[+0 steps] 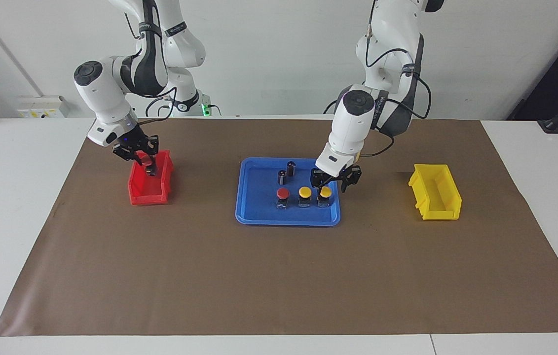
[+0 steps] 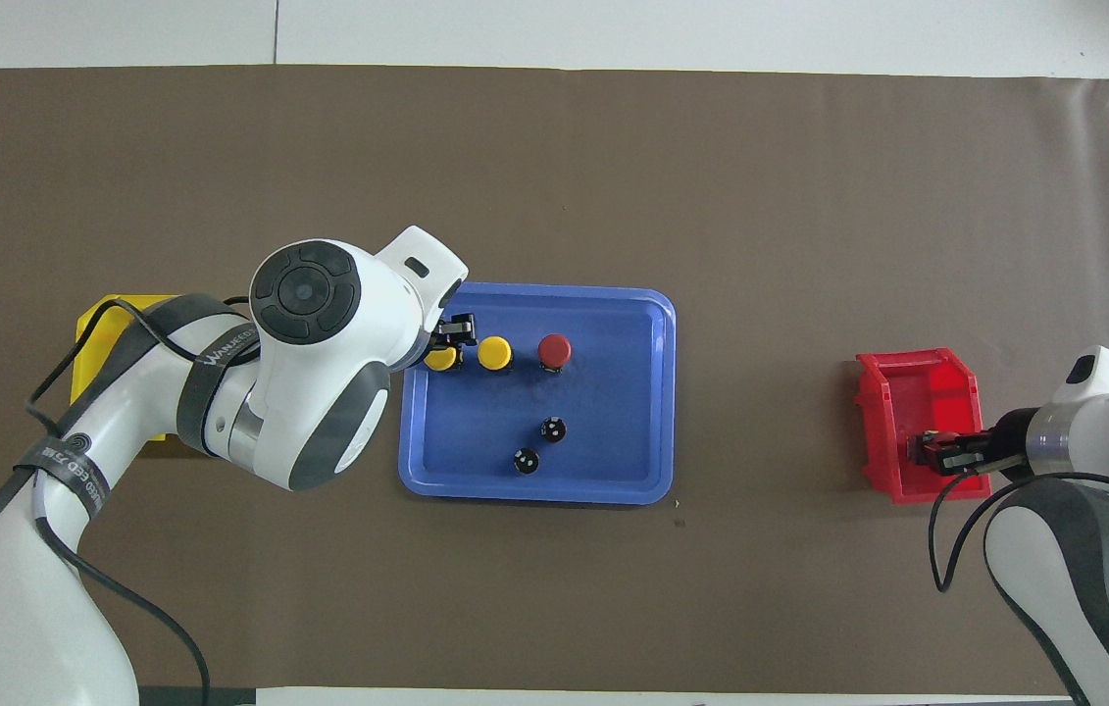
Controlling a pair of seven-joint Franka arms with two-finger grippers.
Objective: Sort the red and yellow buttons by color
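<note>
A blue tray (image 1: 246, 217) in the middle of the mat holds a red button (image 1: 282, 193) and two yellow buttons in a row. My left gripper (image 1: 332, 186) is open and above the tray, its fingers over the yellow button (image 1: 325, 192) nearest the left arm's end. The second yellow button (image 1: 304, 192) stands between that one and the red one. My right gripper (image 1: 146, 165) is over the red bin (image 1: 148, 195), shut on a red button (image 1: 144, 160). The overhead view shows the left gripper (image 2: 451, 338), the right gripper (image 2: 936, 453) and the tray (image 2: 662, 392).
Two small dark cylinders with silvery tops (image 1: 291, 167) (image 1: 282, 176) stand in the tray, nearer to the robots than the buttons. A yellow bin (image 1: 436, 195) sits on the brown mat toward the left arm's end; the left arm partly hides it in the overhead view (image 2: 108, 314).
</note>
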